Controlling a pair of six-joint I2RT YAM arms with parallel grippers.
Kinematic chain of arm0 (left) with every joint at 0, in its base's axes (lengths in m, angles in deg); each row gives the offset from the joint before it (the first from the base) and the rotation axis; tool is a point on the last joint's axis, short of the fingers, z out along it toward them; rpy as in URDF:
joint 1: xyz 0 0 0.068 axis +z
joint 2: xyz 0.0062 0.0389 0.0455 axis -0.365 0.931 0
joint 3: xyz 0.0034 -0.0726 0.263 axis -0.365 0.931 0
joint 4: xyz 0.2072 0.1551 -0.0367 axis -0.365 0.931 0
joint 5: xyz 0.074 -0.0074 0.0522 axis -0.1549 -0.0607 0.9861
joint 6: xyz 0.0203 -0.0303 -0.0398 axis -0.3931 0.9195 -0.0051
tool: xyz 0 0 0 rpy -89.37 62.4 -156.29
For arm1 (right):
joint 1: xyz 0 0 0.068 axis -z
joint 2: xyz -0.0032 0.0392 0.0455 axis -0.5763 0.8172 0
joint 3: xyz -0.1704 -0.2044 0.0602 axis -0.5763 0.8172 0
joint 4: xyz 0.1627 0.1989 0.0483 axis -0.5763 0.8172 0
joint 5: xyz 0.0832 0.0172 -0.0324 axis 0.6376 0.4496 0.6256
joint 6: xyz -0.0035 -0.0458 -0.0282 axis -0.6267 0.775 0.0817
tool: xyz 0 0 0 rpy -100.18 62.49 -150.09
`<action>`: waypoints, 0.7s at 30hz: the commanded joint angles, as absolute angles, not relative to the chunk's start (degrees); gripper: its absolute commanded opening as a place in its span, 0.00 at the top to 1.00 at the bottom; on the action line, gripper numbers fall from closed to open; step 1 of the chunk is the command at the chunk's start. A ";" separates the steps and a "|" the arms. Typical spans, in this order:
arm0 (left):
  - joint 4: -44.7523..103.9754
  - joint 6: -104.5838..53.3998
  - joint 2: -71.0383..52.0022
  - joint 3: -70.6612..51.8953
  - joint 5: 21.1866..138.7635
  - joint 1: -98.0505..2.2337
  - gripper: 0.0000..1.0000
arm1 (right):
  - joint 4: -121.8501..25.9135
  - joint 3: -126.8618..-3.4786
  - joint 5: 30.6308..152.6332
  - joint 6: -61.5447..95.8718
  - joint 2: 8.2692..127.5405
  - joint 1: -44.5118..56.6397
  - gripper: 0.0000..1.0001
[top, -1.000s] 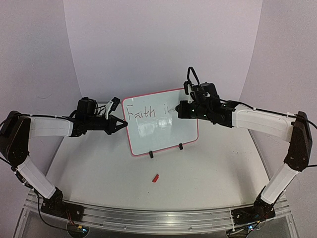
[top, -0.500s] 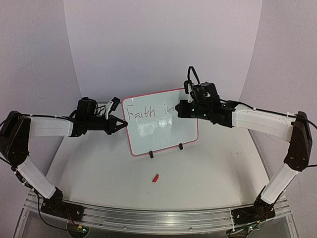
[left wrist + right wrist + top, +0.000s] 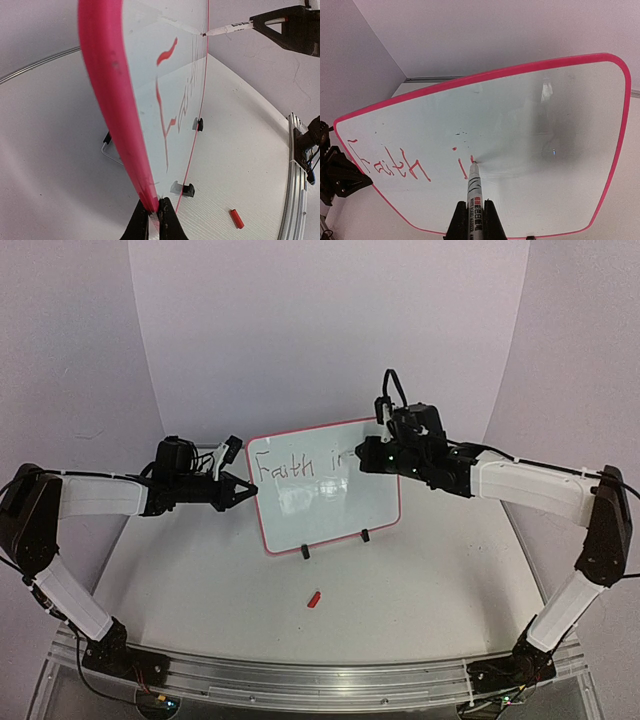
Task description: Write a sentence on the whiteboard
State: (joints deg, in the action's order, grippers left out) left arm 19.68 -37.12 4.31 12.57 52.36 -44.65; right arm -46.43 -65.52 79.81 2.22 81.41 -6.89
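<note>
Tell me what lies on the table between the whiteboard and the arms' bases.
Only a small red cap, on the table before the whiteboard; the top view shows it.

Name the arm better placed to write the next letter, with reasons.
Right. The right gripper holds the marker, tip on the whiteboard after the unfinished sentence; the left gripper is clamped on its edge.

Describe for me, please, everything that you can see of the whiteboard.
The whiteboard is a small glossy white panel with rounded corners and a pink-red rim, standing near upright on two black feet on the table. The left gripper pinches its left edge; the marker held by the right gripper touches it after "Faith i".
</note>
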 commanded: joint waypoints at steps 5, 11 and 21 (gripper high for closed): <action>21.42 -40.90 4.99 12.07 56.68 -44.57 1.00 | -50.84 -64.53 75.76 2.24 78.01 -6.60 1.00; 21.43 -40.86 4.81 12.07 56.67 -44.64 1.00 | -50.30 -63.71 75.50 1.87 78.51 -6.58 1.00; 21.51 -40.87 4.64 12.17 56.65 -44.66 1.00 | -48.65 -61.75 75.12 1.26 78.32 -6.57 1.00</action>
